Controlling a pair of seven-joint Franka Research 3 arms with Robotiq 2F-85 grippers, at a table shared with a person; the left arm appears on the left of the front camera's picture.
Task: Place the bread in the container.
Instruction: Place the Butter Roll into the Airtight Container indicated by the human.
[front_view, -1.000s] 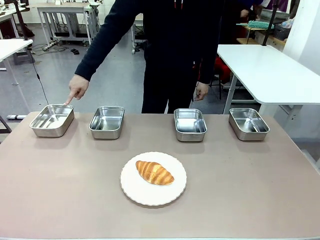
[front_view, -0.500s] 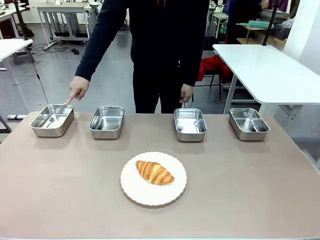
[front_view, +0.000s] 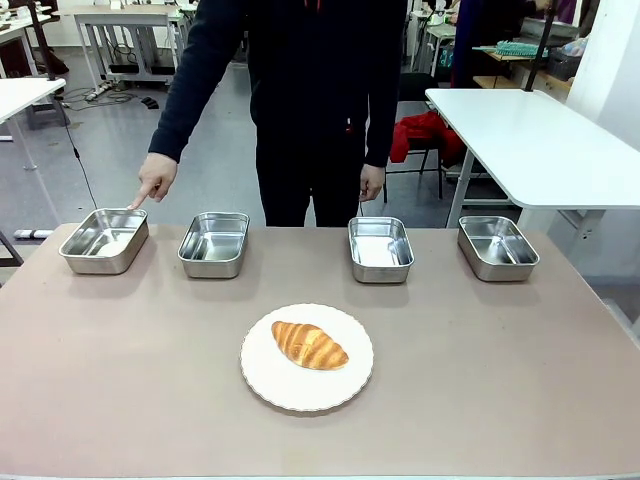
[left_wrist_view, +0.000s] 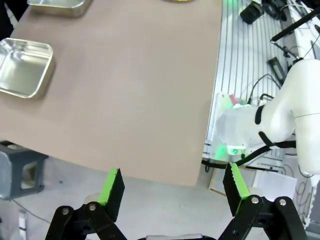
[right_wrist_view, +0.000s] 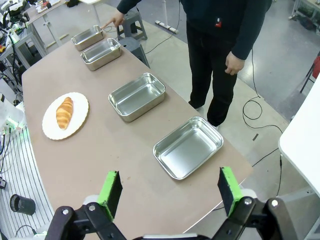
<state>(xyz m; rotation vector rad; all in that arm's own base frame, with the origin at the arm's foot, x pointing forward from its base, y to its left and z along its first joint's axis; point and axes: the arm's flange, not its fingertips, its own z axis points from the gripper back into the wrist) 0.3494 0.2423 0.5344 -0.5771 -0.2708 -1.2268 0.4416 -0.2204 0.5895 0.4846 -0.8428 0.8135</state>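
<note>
Pincers: left gripper (left_wrist_view: 172, 187) released, jaws spread wide with nothing between, above a bench edge; right gripper (right_wrist_view: 170, 192) likewise released, above a bench edge. Golden-brown crescent croissant (front_view: 310, 345) lies on round white plate (front_view: 262, 385), mid-bench toward the near edge. Person's hand (front_view: 155, 178) points at shallow rectangular stainless-steel tray (front_view: 103, 240) at the far-left corner.

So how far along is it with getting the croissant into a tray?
Nothing looks done yet: the croissant lies on the white plate. In hand: the person's hand points at the tray at the robot's far left, seemingly choosing it; that tray is empty. The left fingers and right fingers stand open, holding nothing, away from the croissant. Left to do: grasp the croissant, carry it to that tray, release it.
</note>
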